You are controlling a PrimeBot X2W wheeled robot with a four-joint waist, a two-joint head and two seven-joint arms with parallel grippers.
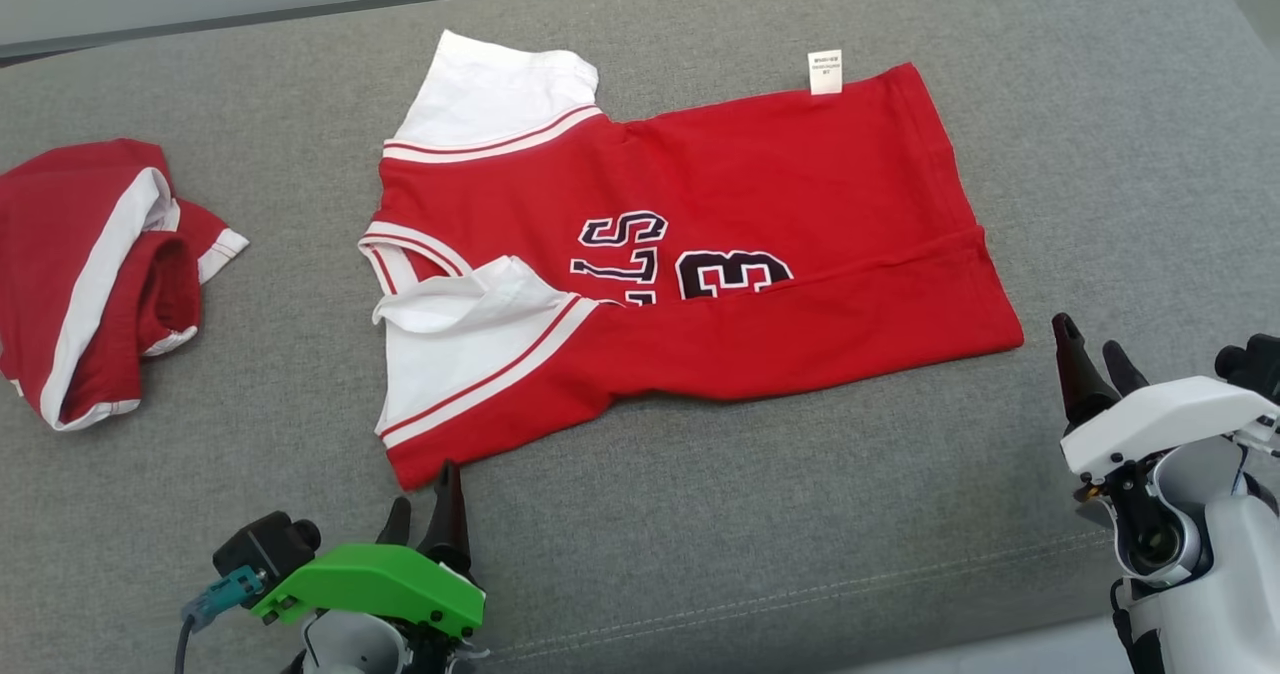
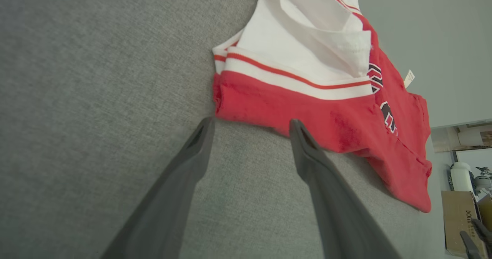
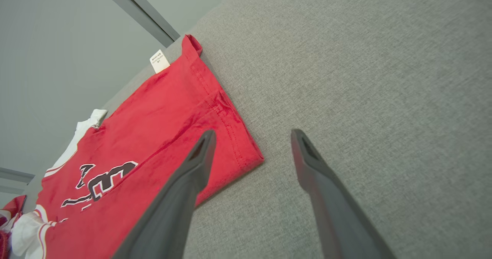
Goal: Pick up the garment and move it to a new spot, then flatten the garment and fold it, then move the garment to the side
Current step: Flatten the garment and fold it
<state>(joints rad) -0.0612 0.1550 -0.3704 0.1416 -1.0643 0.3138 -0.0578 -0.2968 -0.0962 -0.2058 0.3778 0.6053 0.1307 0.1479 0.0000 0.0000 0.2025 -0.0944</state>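
Left end effector (image 1: 425,504) stands open and empty at 7 o'clock of the jersey (image 1: 760,184), fingers spread either side of the near shoulder corner. In the left wrist view one tip meets the red edge, but we cannot tell whether it touches. Right end effector (image 1: 1090,344) is likewise open and holds nothing. It sits at 4 o'clock of the jersey, near the hem corner.

We find the jersey lying mid-sofa (image 1: 750,514), collar toward 9 o'clock and hem toward 3 o'clock. The body lies largely flat. Its near long side is turned up over the body and covers the lower part of the number (image 1: 730,272). The near sleeve (image 1: 470,344) is folded in but rumpled. The far sleeve (image 1: 490,89) juts out at 11 o'clock, unfolded. A label (image 1: 825,72) shows on the far edge at 1 o'clock. A second garment (image 1: 90,274) lies bundled at 9 o'clock, well apart.

In our judgement, relocation and flattening are complete and folding is begun, with one lengthwise fold in place. Outstanding are turning in the far side and sleeve, a crosswise fold, and the move to the side.
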